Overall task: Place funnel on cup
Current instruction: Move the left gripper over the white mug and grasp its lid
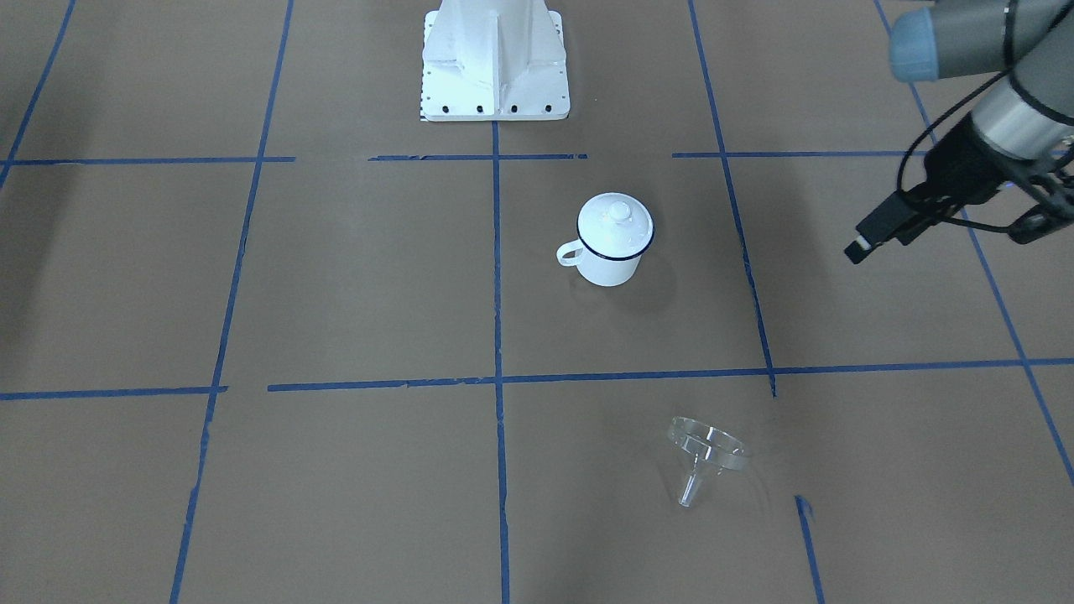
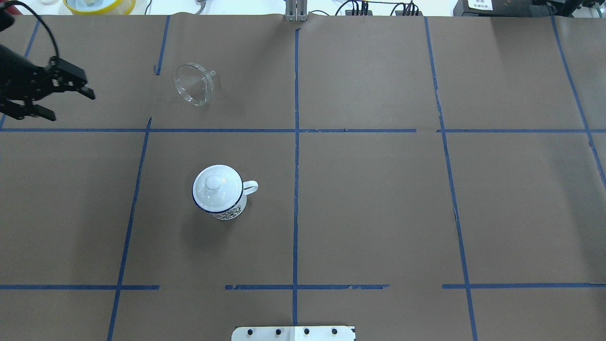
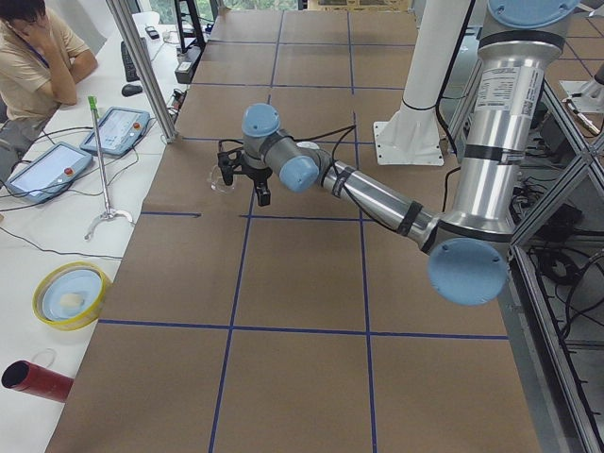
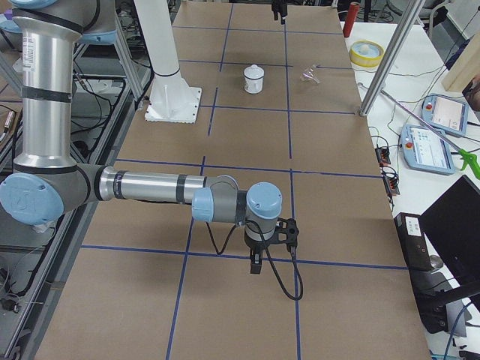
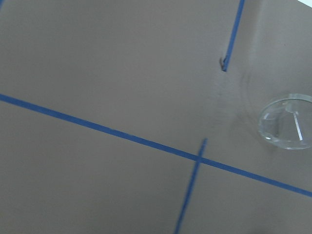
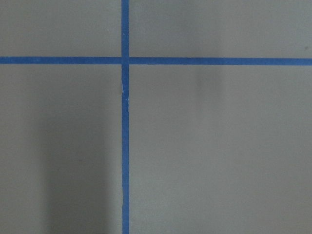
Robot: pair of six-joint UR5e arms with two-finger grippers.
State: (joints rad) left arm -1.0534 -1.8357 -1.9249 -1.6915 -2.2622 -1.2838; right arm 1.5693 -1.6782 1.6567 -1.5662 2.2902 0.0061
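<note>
1 clear funnel [image 1: 705, 457], 1 white cup [image 1: 611, 262] w/ 1 knobbed lid [image 1: 617, 220]. 2 robot arms: L arm [image 3: 373, 196], R arm [image 4: 150, 186]. 2 pendants [image 3: 118, 130], 1 yellow dish [image 3: 71, 294], 1 red tube [image 3: 38, 380].

1. The left arm [image 3: 377, 198] stretches out low across the brown-papered table [image 3: 302, 377], and there's the left gripper [image 3: 243, 187], hanging above a blue tape line [image 3: 311, 219].
2. A faint clear funnel [image 3: 218, 182] shows off to the side of it; they do not touch.
3. Beyond the table's edge: a seated person [image 3: 33, 52], two tablets [image 3: 121, 129], a yellow-rimmed bowl [image 3: 69, 294], a red tube [image 3: 36, 379].
</note>
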